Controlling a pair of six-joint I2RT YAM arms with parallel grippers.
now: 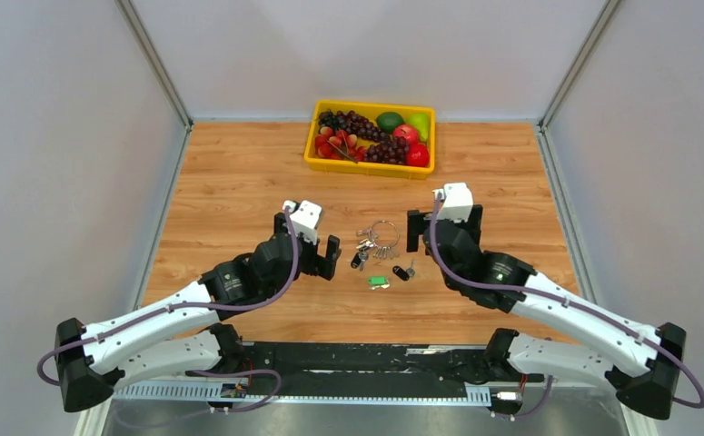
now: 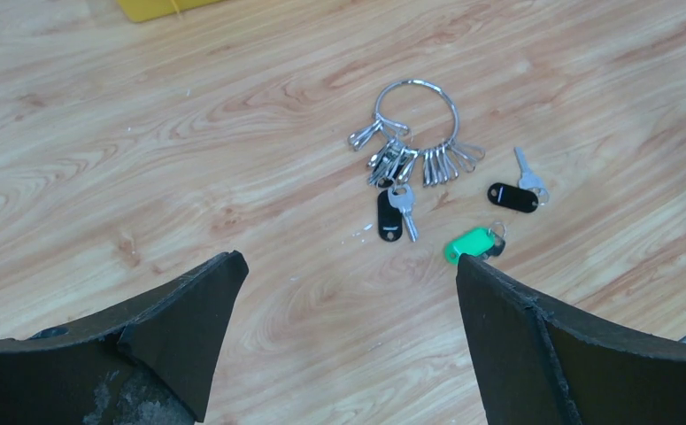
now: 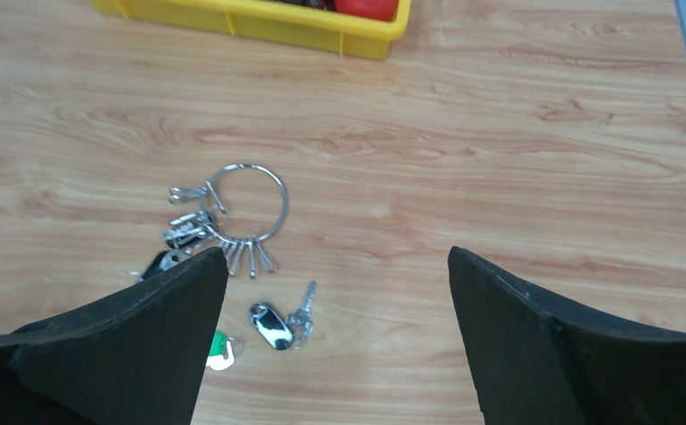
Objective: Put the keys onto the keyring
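The left gripper (image 1: 327, 252) has its jaws spread wide with nothing between them, and the right gripper (image 1: 442, 229) is likewise spread and holds nothing. Both point inward across the wooden table (image 1: 239, 182) from either side of the keys. Between them lies the keyring (image 1: 382, 233), a silver loop flat on the wood with a cluster of small metal clips (image 2: 445, 161) hanging off its near edge. One black-headed key (image 2: 389, 215) lies at the near left of that cluster, touching it; whether it is hooked on cannot be told. Just nearer, apart from the ring, lies the green-headed key (image 2: 472, 243). A second black-headed key (image 2: 512, 197) lies to its right, also off the ring. Well beyond, at the table's far edge, sits a yellow bin (image 1: 371, 168) filled with fruit (image 1: 393, 132).
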